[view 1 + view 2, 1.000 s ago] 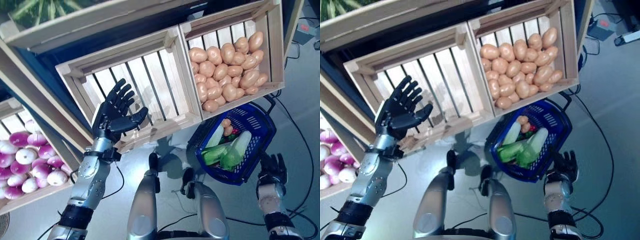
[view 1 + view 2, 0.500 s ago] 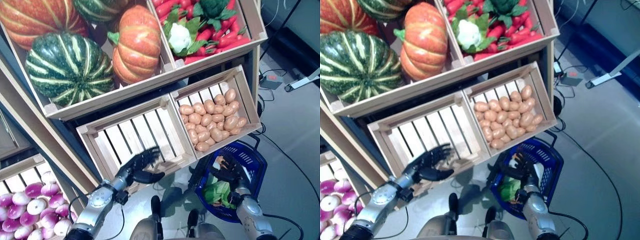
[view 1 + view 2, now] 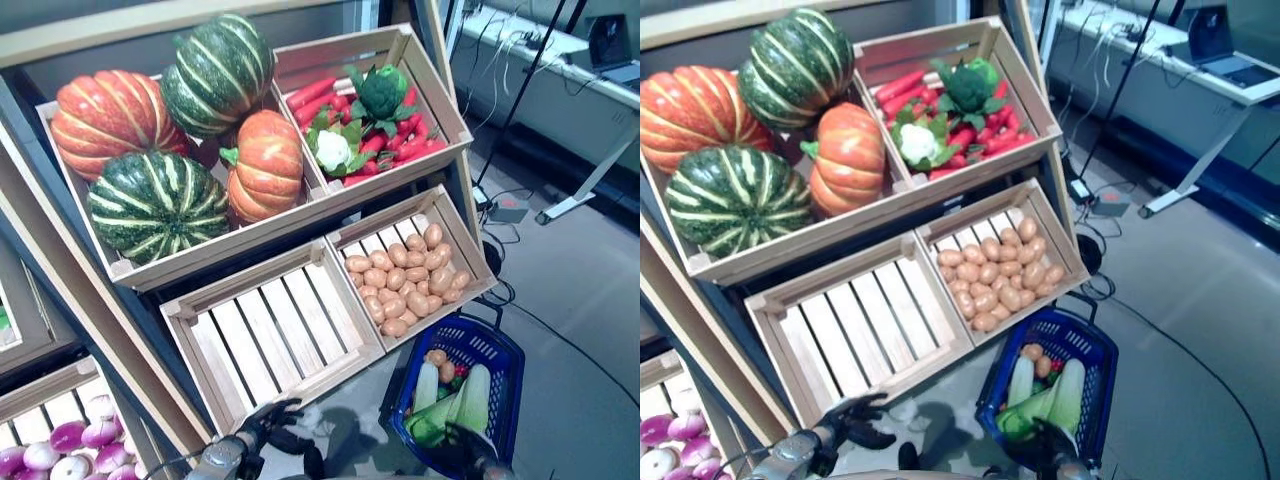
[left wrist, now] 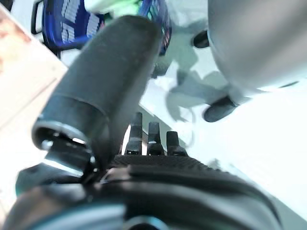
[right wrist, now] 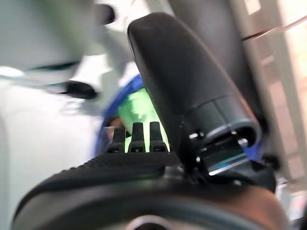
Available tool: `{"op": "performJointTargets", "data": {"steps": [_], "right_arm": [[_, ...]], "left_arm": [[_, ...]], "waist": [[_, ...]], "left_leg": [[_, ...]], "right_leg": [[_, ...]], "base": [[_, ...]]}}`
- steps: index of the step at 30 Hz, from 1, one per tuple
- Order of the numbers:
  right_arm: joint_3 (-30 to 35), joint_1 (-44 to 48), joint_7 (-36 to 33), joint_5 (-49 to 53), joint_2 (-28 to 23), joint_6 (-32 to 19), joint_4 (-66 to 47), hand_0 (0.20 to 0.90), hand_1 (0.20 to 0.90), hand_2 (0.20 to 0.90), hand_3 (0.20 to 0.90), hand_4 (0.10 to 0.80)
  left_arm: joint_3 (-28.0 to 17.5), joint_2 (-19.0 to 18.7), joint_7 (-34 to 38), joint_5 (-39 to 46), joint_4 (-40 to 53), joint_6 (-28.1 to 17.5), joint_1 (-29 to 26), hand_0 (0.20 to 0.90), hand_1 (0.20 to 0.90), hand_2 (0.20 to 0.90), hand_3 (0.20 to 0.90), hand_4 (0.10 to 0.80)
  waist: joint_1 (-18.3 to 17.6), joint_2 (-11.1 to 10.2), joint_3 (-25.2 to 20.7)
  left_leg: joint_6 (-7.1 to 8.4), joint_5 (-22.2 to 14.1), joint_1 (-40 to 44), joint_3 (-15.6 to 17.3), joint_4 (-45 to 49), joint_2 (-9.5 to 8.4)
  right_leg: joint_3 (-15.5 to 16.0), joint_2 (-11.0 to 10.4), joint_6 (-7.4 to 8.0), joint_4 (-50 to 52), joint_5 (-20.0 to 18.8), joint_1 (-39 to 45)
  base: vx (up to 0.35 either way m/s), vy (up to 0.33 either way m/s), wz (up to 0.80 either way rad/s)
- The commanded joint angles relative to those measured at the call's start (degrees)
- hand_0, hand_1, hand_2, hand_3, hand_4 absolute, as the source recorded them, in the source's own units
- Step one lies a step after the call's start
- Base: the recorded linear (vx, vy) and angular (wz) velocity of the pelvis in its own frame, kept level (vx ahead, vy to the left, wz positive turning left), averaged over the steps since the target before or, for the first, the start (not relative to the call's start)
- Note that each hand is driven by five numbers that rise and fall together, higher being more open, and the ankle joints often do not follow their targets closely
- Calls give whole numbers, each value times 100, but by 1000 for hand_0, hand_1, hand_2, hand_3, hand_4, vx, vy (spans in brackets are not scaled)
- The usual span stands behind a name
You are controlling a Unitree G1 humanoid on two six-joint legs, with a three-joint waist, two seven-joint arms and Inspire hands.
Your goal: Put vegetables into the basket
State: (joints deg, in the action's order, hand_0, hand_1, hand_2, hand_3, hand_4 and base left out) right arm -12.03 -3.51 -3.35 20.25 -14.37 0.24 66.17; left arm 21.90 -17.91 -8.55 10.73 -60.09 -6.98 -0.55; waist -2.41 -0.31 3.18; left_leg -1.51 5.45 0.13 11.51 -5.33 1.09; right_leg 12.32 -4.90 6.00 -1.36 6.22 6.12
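Observation:
The blue plastic basket (image 3: 478, 340) stands on the floor at the foot of the wooden stand, to my right. In it lie pale green long vegetables (image 3: 474, 395), potatoes and something small and red. My right hand (image 3: 468, 440) is low at the basket's near rim; in the right wrist view its fingers (image 5: 136, 136) are straight over a green vegetable (image 5: 139, 108), holding nothing. My left hand (image 3: 265, 422) is low in front of the empty slatted crate (image 3: 270, 335). In the left wrist view its fingers (image 4: 149, 139) are straight and empty, with the basket (image 4: 72, 19) beyond.
The wooden stand (image 3: 150, 275) rises in tiers of crates to the left of the basket and above it. A table on metal legs (image 3: 590, 170) stands at the back right. A grey box and cables (image 3: 510, 208) lie on the floor behind the basket.
The camera has tilted up, so the whole picture has shifted and more of the stand shows. Both hands now sit at the bottom edge; the left has dropped away from the empty crate.

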Motion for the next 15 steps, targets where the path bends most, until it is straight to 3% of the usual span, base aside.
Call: {"op": "performJointTargets", "data": {"steps": [1, 9, 15], "right_arm": [[145, 237, -194, -64, -31, 143, 304, 900, 900, 900, 900, 800], [157, 304, -38, -95, 222, 47, 700, 900, 900, 900, 900, 800], [0, 351, 160, -158, 288, -30, 615, 900, 900, 900, 900, 800]], "left_arm": [[-177, 146, 458, -459, -630, 105, -293, 900, 900, 900, 900, 800], [-364, 424, 1145, -994, -1288, 630, -75, 900, 900, 900, 900, 800], [-270, 486, 1022, -1152, -1332, 907, -111, 900, 900, 900, 900, 800]], "waist": [[-76, 66, 82], [12, 54, -54], [1, 61, -97]], "left_leg": [[280, -652, 333, 67, 170, 193], [241, -727, 444, -109, 184, 152], [231, -733, 467, -149, 168, 142]], "right_leg": [[46, -37, 5, -89, -612, -298], [2, -37, -30, -76, -569, -188], [-32, -30, -41, -51, -555, -189]], "base": [[45, 12, -9], [45, 9, -1], [6, 2, 0]]}}
